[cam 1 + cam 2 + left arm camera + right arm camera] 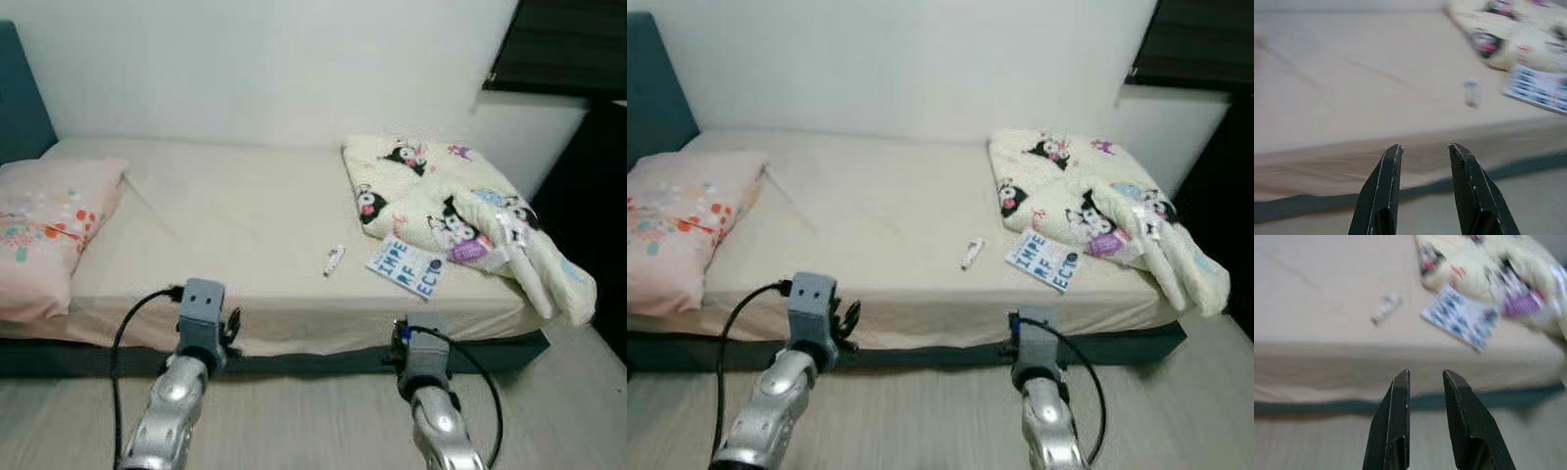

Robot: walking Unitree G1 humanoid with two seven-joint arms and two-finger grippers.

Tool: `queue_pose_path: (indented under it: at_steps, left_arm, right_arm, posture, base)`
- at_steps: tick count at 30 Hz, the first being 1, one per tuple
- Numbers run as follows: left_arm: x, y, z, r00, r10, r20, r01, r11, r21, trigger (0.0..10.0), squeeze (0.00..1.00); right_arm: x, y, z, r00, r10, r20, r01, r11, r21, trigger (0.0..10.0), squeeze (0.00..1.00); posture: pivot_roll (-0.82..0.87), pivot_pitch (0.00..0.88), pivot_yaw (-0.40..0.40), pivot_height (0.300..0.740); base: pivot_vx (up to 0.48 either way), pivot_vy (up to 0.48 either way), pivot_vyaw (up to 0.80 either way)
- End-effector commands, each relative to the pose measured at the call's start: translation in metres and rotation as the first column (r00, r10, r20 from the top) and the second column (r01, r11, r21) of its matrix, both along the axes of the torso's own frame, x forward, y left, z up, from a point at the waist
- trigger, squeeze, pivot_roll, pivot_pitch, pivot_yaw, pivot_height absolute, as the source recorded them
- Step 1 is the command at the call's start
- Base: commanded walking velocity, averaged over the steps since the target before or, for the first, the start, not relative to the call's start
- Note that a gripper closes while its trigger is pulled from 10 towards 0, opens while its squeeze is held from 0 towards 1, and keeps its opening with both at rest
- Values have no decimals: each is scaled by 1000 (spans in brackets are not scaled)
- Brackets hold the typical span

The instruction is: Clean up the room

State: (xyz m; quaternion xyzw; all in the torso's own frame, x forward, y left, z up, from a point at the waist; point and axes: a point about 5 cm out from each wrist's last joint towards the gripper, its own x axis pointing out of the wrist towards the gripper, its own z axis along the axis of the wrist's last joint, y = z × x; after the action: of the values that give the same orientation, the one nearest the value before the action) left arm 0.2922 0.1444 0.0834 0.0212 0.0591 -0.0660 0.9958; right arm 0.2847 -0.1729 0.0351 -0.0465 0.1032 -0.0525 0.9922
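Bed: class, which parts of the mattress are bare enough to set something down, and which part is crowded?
Free: the broad middle of the bed, between the pillow and the tube. Crowded: the robot's right end, where the blanket covers the mattress and a card lies beside it.

Bed (245, 211): beige sheet over a dark teal base, standing on pale wood-look floor (294, 421). Pink patterned pillow (49, 230) at the robot's left end. Folded cream blanket (456, 211) with cartoon prints at the right end, one corner hanging over the edge. Small white tube (334, 259) near the front edge, mid-bed. Blue-and-white printed card (406, 266) just right of it, touching the blanket.
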Motion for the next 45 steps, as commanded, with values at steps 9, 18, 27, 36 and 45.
queue_pose_path:
  at_steps: [9, 18, 27, 36, 45]
  left_arm:
    - [-2, 5, -1, 1000, 6, 1, -6, 1000, 0, 10000, 0]
    - [-1, 3, -1, 1000, -12, 0, 12, 1000, 5, 10000, 0]
    - [-1, 4, -1, 1000, -15, -1, 15, 1000, 7, 10000, 0]
    - [-1, 6, -1, 1000, -18, -3, 18, 1000, 11, 10000, 0]
    - [0, 5, -1, 1000, -20, -3, 20, 1000, 12, 10000, 0]
  right_arm:
    - [0, 8, 0, 1000, 10, 3, -10, 1000, 23, 10000, 0]
    - [-1, 7, -1, 1000, 7, 6, -7, 1000, 21, 10000, 0]
    - [-1, 6, -1, 1000, -13, 1, 13, 999, 44, 10000, 0]
    - [-1, 7, -1, 1000, -11, 6, 11, 999, 44, 10000, 0]
    - [-2, 8, -1, 1000, -6, 5, 6, 999, 38, 10000, 0]
  posture:
    - [69, 0, -76, 740]
    - [66, 0, -71, 740]
    - [72, 0, -69, 740]
    - [68, 0, -63, 740]
    - [70, 0, -63, 740]
  base:
    - [298, 0, 0]
    - [300, 0, 0]
    - [298, 0, -263]
    - [297, 0, -500]
    - [296, 0, 0]
